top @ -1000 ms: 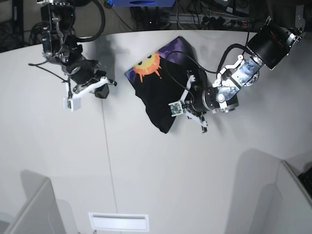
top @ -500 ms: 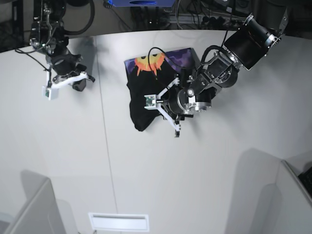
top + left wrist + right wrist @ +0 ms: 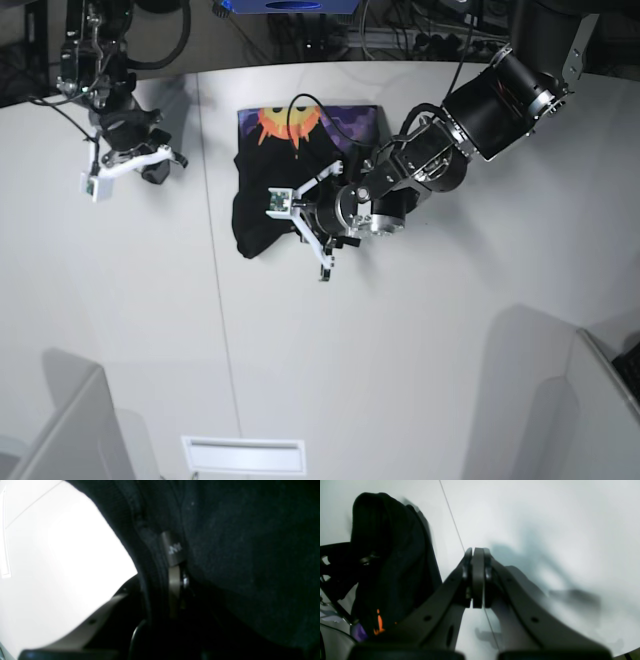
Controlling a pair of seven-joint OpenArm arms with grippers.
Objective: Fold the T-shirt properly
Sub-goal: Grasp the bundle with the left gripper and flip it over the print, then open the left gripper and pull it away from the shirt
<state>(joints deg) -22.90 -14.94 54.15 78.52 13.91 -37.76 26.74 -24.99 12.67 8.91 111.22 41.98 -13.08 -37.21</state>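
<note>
The black T-shirt [image 3: 262,205] lies bunched and folded at the middle back of the white table [image 3: 400,350], its orange sun print [image 3: 283,124] facing up at the far edge. My left gripper [image 3: 297,226] is at the shirt's right side, shut on a fold of it. In the left wrist view black cloth [image 3: 237,542] fills the middle and right of the frame and is pinched at a grey finger [image 3: 174,580]. My right gripper [image 3: 150,166] hovers far left of the shirt, shut and empty. In the right wrist view its fingertips [image 3: 477,580] are pressed together and the shirt [image 3: 392,562] is to the left.
A thin seam [image 3: 218,280] runs front to back across the table. A white slot [image 3: 243,455] sits at the front edge. Grey panels stand at the lower left [image 3: 70,430] and lower right [image 3: 590,410]. Cables and equipment [image 3: 400,35] crowd the back.
My left gripper has dragged the shirt leftward across the table, bunching it. My right arm has moved to the left in the base view.
</note>
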